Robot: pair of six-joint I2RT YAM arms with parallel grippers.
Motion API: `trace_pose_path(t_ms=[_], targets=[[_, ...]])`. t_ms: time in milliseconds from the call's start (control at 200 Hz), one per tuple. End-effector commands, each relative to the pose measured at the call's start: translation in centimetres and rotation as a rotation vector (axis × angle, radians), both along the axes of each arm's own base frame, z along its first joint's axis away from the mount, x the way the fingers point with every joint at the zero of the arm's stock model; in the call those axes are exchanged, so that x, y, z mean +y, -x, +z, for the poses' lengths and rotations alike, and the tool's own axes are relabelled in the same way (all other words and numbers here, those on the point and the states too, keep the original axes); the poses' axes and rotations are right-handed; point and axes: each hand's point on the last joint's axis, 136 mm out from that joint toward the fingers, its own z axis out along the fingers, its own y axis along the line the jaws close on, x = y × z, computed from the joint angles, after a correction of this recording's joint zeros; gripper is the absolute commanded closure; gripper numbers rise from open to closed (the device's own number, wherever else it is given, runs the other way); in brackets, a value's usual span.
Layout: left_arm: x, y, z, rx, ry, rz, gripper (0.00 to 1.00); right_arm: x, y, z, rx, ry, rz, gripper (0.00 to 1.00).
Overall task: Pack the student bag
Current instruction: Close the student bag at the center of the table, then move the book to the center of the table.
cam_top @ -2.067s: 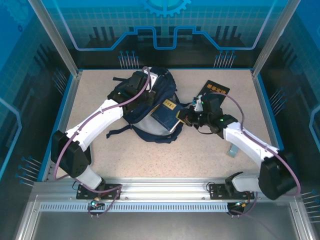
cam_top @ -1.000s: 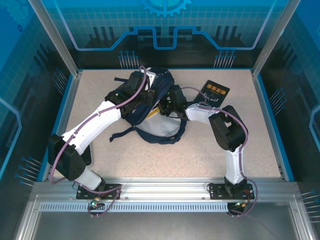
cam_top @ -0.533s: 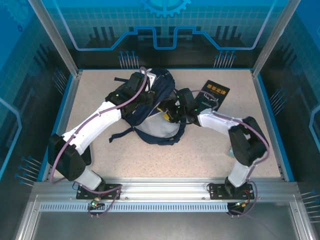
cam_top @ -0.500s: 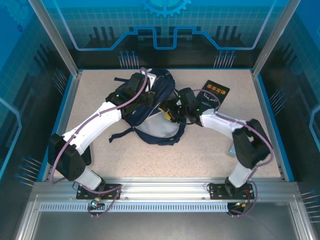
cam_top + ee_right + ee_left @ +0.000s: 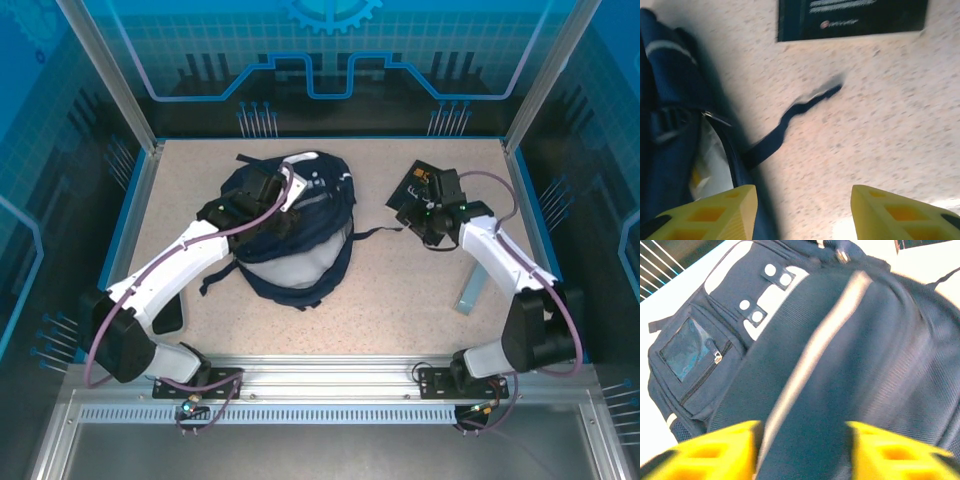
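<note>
Left jaws gape empty over the student bag [image 5: 315, 245], right jaws over open table [image 5: 400, 290].

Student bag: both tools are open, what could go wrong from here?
1. The loose strap of the student bag trails on the table toward the black book. The right tool, open near it, could snag it going for the book and drag the bag.
2. The left tool is open over soft fabric, so nothing holds the bag. The blue book inside it might slide out.
</note>
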Motion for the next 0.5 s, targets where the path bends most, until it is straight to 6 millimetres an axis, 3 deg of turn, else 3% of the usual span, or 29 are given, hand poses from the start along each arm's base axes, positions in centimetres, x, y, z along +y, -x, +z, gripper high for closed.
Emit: trace_pose_path(t_ms=[0, 165, 330, 495], targets=[[-0.5, 0.7, 0.9, 0.03, 0.105, 0.029, 0.22, -1.6, -2.3, -0.5, 0.023, 0.119, 0.051, 0.44], [-0.6, -0.2, 1.7, 0.031, 0.245, 0.165, 0.03, -1.7, -7.2, -2.3, 0.072, 0.183, 0.096, 0.33], [-0.1, -1.0, 1.3, 0.051, 0.31, 0.27, 0.01, -1.4, -11.2, -5.3, 0.146, 0.209, 0.117, 0.27], [0.2, -1.4, 0.9, 0.057, 0.294, 0.296, 0.01, -0.6, -13.6, -7.9, 0.197, 0.2, 0.141, 0.25]])
